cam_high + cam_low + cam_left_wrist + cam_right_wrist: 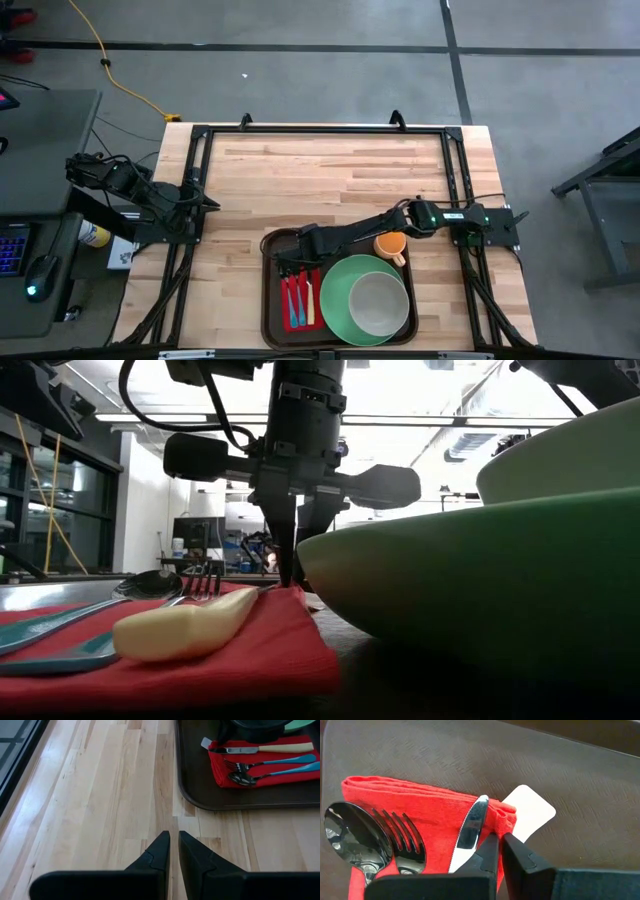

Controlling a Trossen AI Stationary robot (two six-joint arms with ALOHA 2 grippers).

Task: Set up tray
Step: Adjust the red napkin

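Right gripper (pixel 288 262), fingers together and down on the tray, is pinching the red napkin's (pixel 300 301) far edge beside the knife (pixel 468 832), tray (pixel 272 300) sitting at the desk's near edge, likely squaring cutlery; next calls for opening the fingers to let go of the napkin.

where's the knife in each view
high view: knife on the napkin, left part of the tray.
low view: cream handle left of centre, foreground.
left wrist view: far edge, upper right.
right wrist view: blade at centre, by the right gripper.
shared landmark: the red napkin.
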